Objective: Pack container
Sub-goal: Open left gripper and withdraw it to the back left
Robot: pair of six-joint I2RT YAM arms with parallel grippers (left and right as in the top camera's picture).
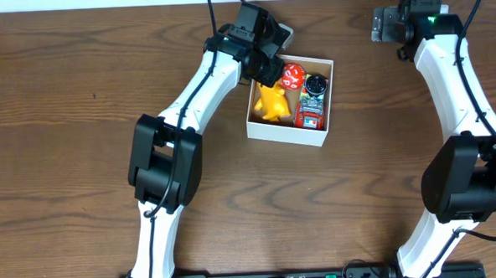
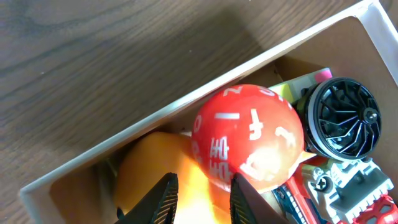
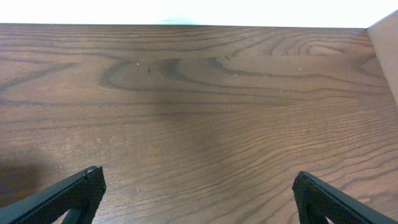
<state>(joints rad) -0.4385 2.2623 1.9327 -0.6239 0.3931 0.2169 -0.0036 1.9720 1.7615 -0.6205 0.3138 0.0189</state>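
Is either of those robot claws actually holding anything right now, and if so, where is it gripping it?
The right gripper is wide open over bare table, holding nothing. The left gripper hovers over the container, fingers narrowly apart above the yellow toy; whether it pinches anything cannot be told.

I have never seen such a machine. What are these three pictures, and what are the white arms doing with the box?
These are two robot arms at a wooden table. One picture looks down from above; the other two come from cameras on each wrist. The container is a small white box holding a yellow toy, a red ball with white marks, a black finned wheel and a red and grey toy. The left gripper reaches into the box, its jaws narrowly apart over the yellow toy; whether it grips it is unclear. The right gripper is open over bare table, holding nothing.
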